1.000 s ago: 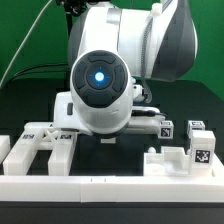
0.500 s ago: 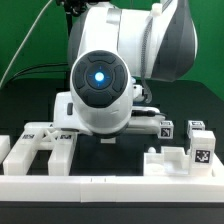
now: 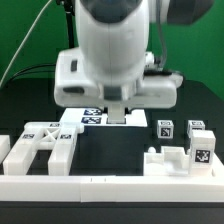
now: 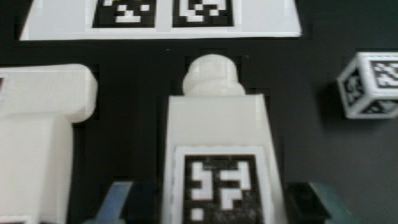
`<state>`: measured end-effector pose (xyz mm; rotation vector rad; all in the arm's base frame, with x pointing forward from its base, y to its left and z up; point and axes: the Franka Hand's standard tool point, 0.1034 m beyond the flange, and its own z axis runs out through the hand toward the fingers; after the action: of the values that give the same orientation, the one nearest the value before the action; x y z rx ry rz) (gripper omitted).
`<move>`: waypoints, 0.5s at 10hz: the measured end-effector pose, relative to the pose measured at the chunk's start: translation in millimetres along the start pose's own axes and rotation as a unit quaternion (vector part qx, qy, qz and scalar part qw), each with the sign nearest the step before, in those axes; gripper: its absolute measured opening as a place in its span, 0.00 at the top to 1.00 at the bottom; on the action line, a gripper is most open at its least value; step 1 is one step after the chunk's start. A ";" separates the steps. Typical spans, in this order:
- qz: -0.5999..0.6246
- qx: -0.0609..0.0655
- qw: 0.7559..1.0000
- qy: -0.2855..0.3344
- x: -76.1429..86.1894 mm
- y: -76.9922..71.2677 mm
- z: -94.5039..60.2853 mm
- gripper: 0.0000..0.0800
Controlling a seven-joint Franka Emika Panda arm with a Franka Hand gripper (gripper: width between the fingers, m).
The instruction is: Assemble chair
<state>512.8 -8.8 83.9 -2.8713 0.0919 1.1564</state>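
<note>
my gripper (image 4: 217, 200): clamped on a tagged chair leg (image 4: 219, 140) (peg end out)
cube (image 4: 372, 85): near, apart
marker board (image 4: 160, 18): ahead

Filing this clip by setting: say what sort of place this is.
Most likely a robotics lab test bench, not a workshop or home. A green backdrop hangs behind a black table, a marker board lies fixed on it, and the white chair parts carry printed square tags for camera tracking.
</note>
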 end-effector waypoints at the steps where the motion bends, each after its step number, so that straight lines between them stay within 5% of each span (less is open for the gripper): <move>1: 0.001 -0.001 1.000 -0.010 -1.2 5.5 10.4 0.64; 3: -0.004 -0.006 0.996 0.085 15.3 0.2 -0.6 0.64; 4: 0.003 -0.017 0.988 0.150 16.0 -17.0 -1.7 0.64; 5: 0.021 -0.013 0.979 0.204 18.0 -37.5 -24.4 0.64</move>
<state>545.3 26.4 89.8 -3.0957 0.1537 0.5569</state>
